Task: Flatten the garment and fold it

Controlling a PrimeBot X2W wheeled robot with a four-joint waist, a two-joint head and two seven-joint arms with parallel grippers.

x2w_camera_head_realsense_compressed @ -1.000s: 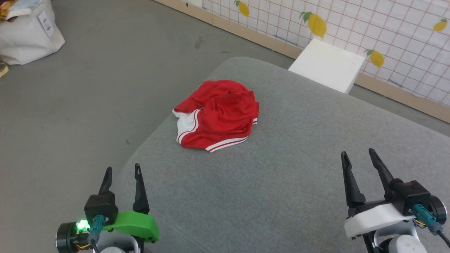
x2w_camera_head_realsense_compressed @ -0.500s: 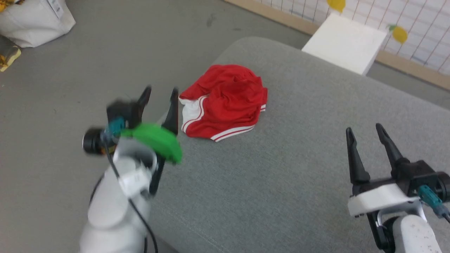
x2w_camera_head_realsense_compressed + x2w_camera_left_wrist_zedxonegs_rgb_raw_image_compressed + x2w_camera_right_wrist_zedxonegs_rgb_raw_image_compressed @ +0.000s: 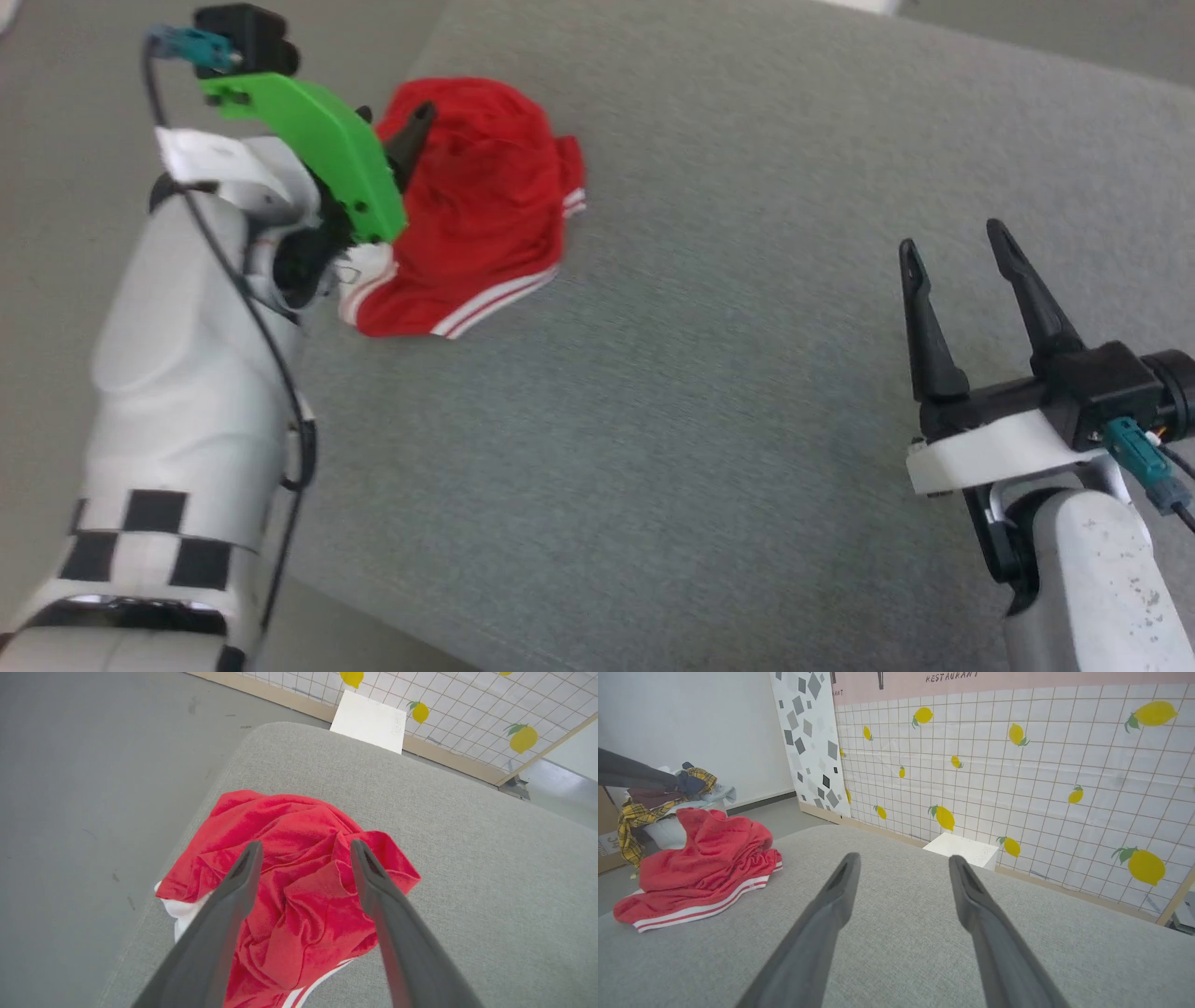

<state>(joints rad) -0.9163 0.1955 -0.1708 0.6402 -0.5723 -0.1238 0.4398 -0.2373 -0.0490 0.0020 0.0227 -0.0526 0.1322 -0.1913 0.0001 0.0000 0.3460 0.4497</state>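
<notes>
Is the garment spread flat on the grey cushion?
No, the garment lies in a crumpled heap on the grey cushion.

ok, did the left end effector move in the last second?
Yes. The left end effector went from the grey fabric cushion's near edge, well short of the crumpled red thin-fabric jersey, forward to hover open over it.

garment (image 3: 485, 215) on cushion (image 3: 747, 420), left tool (image 3: 303, 849) above

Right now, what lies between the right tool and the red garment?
Nothing: in the head view, just bare grey cushion surface runs from the right tool to the garment.
</notes>
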